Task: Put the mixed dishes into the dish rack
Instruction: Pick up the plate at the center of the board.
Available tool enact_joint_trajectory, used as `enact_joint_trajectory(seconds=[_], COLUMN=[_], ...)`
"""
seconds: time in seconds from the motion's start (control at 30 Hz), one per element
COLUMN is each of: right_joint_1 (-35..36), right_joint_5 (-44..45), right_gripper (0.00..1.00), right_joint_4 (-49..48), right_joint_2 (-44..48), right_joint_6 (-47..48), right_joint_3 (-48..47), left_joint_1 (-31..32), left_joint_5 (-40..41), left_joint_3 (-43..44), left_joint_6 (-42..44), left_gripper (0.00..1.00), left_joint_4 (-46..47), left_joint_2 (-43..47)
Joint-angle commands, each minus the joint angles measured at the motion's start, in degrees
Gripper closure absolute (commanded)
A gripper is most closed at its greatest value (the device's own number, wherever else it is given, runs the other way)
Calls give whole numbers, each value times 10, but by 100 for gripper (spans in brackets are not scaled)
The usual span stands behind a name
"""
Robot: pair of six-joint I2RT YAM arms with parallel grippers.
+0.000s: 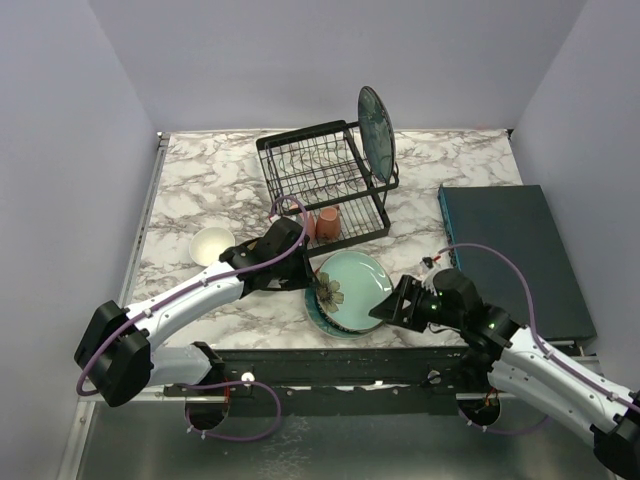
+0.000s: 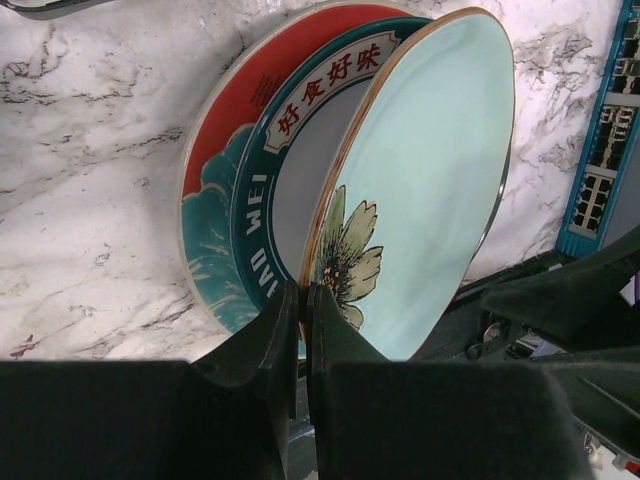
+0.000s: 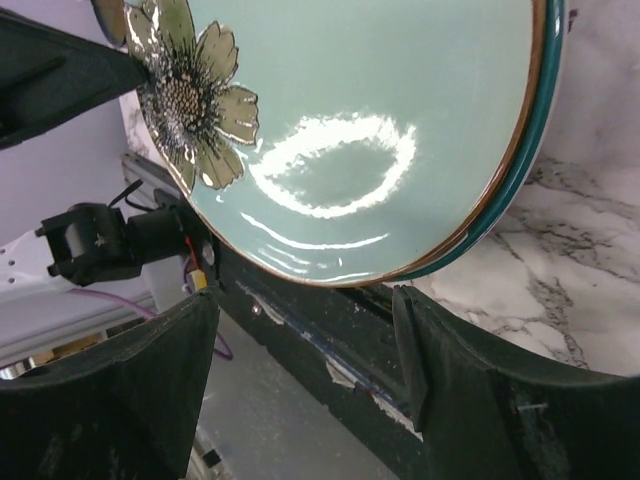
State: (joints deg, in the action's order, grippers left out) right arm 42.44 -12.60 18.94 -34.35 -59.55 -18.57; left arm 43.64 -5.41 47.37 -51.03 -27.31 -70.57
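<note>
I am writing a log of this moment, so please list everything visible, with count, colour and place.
dish rack: one, black wire, far middle
standing plate: one, dark teal-blue, upright at rack's right end
mugs: seemingly two, pink, rack's lower tray
bowl: one, white, left of rack
flowered plate: one, pale green, tilted over the stack, near middle
stacked plates: seemingly two, red and dark teal, flat beneath it
slab: one, dark teal, right side
table: one, marble pattern
left end effector: black, shut on flowered plate's rim
right end effector: black, open at that plate's right edge
</note>
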Motion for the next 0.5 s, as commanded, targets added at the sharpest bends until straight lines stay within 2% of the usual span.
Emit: enact_joint_trajectory(seconds=[0.0,0.23,0.47], right_joint_1=[4,3,3], right_joint_5=[-73,-141,-146], right_gripper=[24,27,27], right_joint_4=[-7,-91,-164], right_joint_2=[14,-3,-12], right_joint_6=[-31,-83,-130], right_joint_3=[22,70,90], left_joint_1=[6,6,6], left_joint_5=[-20,-18,-25], left_joint_3=[28,28,23], left_joint_6=[6,5,6], left_gripper=[100,100,100], left_joint_4=[25,24,24], left_joint_2=[19,22,25])
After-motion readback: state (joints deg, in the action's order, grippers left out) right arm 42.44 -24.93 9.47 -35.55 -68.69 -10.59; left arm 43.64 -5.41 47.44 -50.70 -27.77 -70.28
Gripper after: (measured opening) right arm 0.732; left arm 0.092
